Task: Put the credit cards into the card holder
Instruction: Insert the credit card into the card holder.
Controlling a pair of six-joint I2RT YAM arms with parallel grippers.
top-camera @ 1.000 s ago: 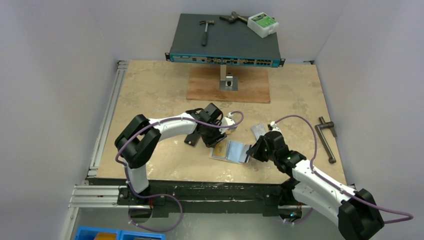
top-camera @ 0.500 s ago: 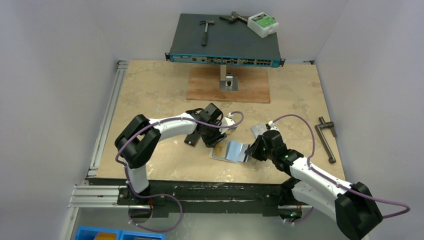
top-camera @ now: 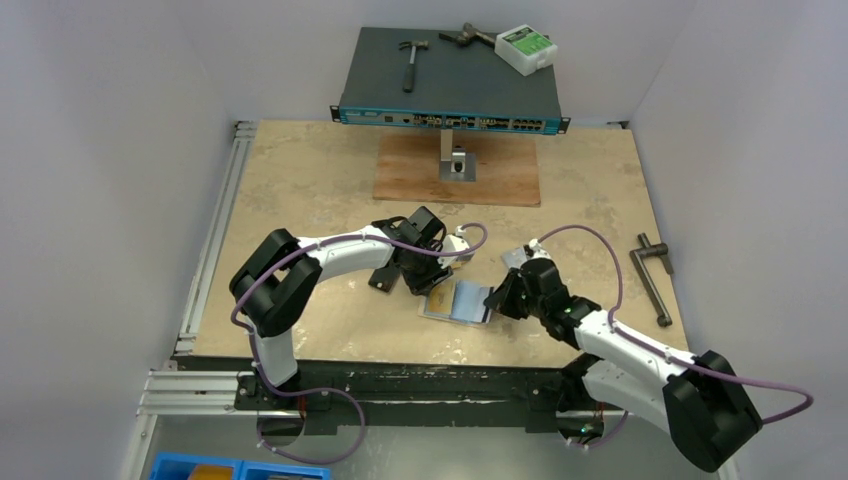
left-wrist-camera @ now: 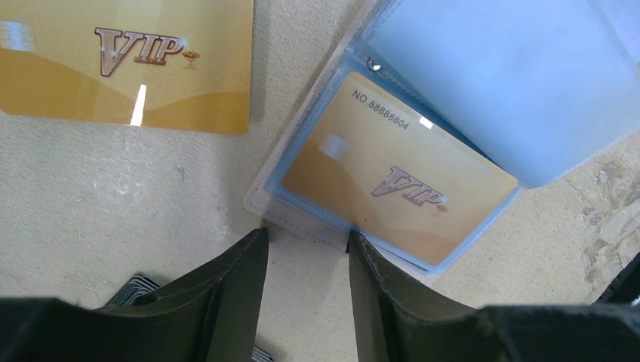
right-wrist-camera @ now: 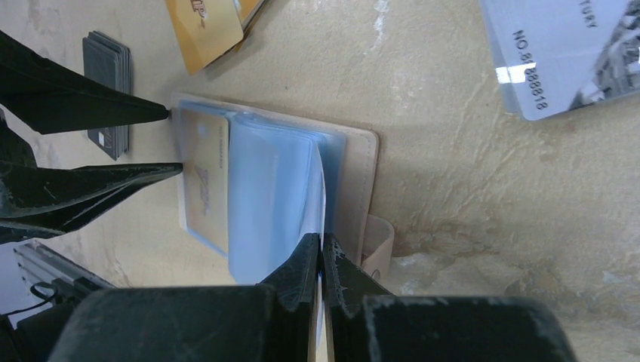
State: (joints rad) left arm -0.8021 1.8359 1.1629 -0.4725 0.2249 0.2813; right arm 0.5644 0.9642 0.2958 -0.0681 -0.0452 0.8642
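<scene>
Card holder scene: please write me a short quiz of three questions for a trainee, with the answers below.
1. True or false: the card holder is folded closed.
2. What does the right end effector pinch?
A) a clear sleeve of the holder
B) a silver-grey card
C) nothing
3. What colour is the VIP card that sits inside a pocket of the holder?

Key
1. False: it lies open.
2. A
3. Gold.
</scene>
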